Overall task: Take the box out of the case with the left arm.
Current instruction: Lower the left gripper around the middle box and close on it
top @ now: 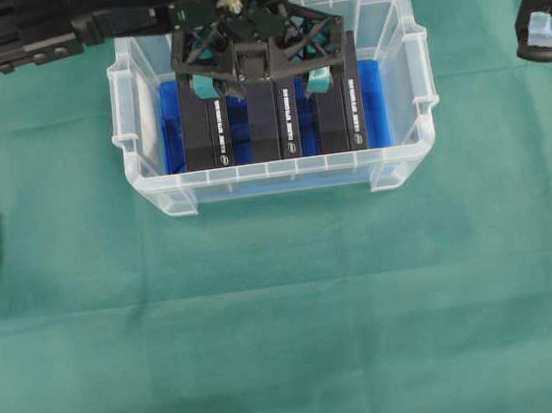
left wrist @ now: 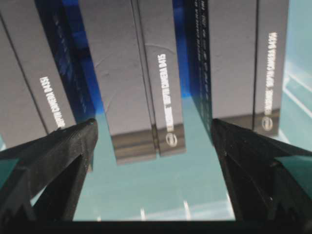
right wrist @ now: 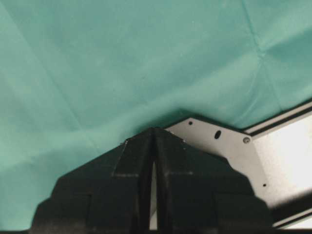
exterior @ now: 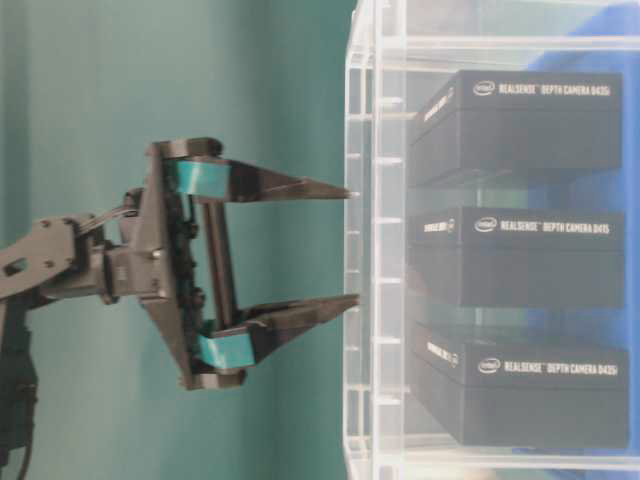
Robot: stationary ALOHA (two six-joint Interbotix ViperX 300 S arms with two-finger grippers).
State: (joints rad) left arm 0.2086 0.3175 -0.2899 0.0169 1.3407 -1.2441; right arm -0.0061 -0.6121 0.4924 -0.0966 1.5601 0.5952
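wide-spread lattice left gripper (top: 260, 75) over three matte black boxes (top: 278, 116) in clear plastic case (top: 136, 133)

Overhead view: I'm looking straight down, case (top: 283, 180) sitting toward 12 o'clock. Table-level view: I'm seeing case (exterior: 480, 250) rotated sideways, close in, sharing boxes (exterior: 520, 250) with overhead. Left wrist view: I'm peering close onto same boxes (left wrist: 141, 83). Right wrist view: I'm facing green cloth (right wrist: 122, 63), nothing shared.
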